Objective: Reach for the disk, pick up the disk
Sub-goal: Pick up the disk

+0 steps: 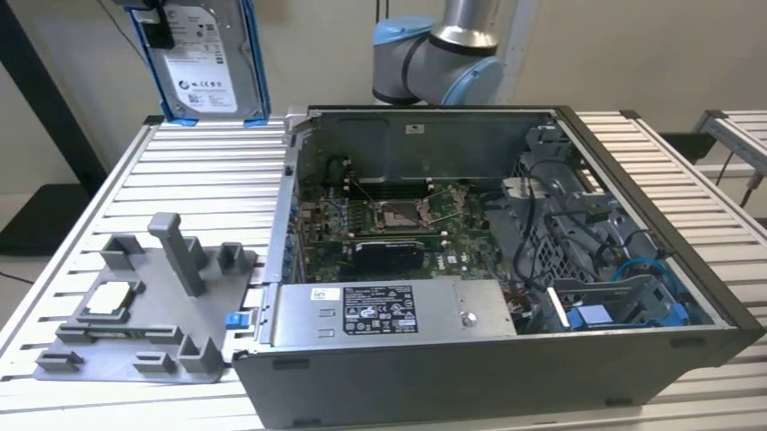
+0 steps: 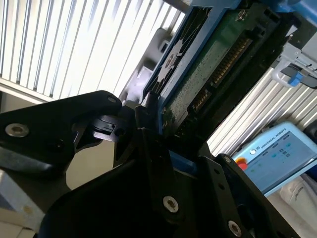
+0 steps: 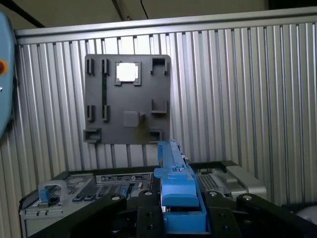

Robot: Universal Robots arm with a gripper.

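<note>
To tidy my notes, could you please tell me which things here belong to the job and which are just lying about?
Job: the disk, held aloft in the jaws, and the open computer case.
Lying about: grey fixture tray, square chip on it.

Soft, even room light in your exterior view: the slatted table [image 1: 108, 189] reads bright, and the inside of the open computer case [image 1: 719, 305] sits in shade. In the second wrist view, glare bleaches the slats white, and the gripper [image 2: 151, 116] and the disk [image 2: 213, 69] go dark against it. In the first wrist view the light falls flat on the grey fixture plate [image 3: 128, 130].
</note>
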